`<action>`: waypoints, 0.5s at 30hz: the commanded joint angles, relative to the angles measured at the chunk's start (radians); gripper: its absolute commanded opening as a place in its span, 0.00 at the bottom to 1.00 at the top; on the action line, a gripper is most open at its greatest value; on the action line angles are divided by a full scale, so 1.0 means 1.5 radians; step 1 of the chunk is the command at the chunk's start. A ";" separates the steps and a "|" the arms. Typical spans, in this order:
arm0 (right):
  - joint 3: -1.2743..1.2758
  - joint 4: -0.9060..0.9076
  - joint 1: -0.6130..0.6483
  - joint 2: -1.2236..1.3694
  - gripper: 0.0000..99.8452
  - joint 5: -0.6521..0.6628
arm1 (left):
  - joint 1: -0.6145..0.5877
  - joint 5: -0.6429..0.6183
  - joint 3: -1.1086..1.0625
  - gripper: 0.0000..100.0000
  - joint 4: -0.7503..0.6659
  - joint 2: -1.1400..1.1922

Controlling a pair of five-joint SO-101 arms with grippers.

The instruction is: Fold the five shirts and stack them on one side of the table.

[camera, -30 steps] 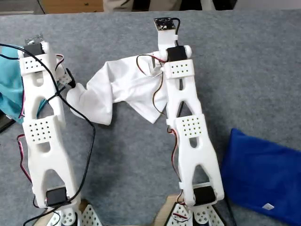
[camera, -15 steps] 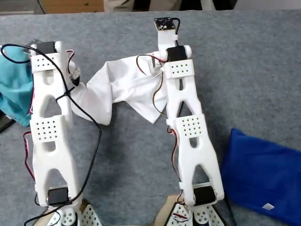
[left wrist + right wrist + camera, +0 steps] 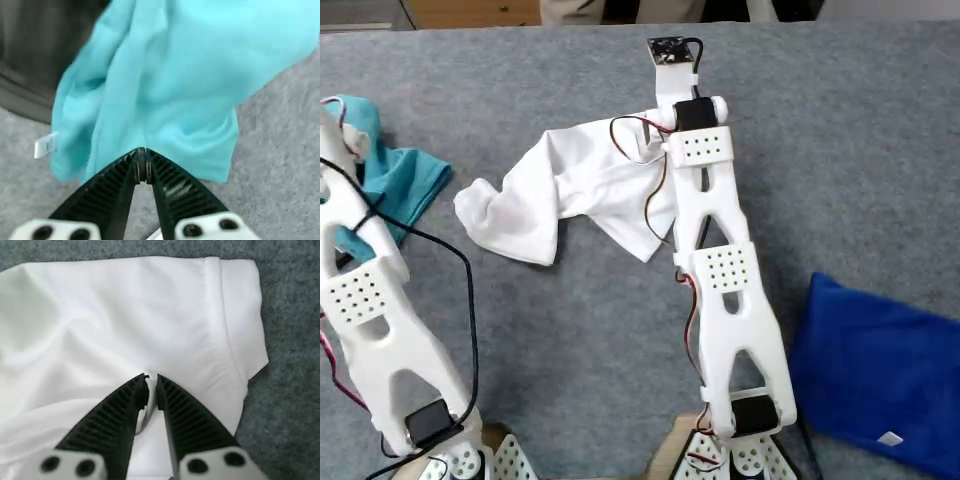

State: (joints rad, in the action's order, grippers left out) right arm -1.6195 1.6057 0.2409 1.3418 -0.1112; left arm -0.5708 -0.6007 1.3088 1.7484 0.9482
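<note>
A crumpled white shirt (image 3: 570, 185) lies spread at the table's middle. My right arm stretches over its right part, and my right gripper (image 3: 151, 380) is shut on a pinch of the white shirt (image 3: 125, 315) near a sleeve hem. A teal shirt (image 3: 405, 175) lies bunched at the far left. My left arm stands at the left edge. In the left wrist view my left gripper (image 3: 142, 167) is shut just above the teal shirt (image 3: 175, 75), with no cloth visible between its fingertips. A folded blue shirt (image 3: 880, 370) rests at the right front.
Grey felt covers the table (image 3: 840, 150), with bare room at the back right and in the middle front. A white label (image 3: 46, 146) sticks out of the teal shirt's edge. A dark object (image 3: 35, 55) lies beyond the teal shirt. Both arm bases stand at the front edge.
My left arm has swung away from the white shirt's left end to the far left, over the teal shirt. The white shirt's left end stays where it was. The right arm has kept still.
</note>
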 commanded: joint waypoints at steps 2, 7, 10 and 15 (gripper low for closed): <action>-0.023 -0.012 0.005 0.001 0.01 0.006 | 0.014 0.005 -0.126 0.09 0.008 -0.042; -0.028 -0.011 0.005 0.005 0.01 0.007 | 0.072 -0.053 -0.175 0.30 0.007 -0.043; -0.028 -0.011 0.005 0.005 0.01 0.017 | 0.120 -0.053 -0.134 0.28 0.006 -0.036; -0.028 -0.011 0.005 0.005 0.01 0.019 | 0.173 -0.052 -0.102 0.25 0.006 -0.036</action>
State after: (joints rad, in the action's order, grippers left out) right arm -1.6210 1.6057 0.2409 1.3571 -0.0898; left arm -0.3590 -0.6697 1.0986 1.7484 0.9452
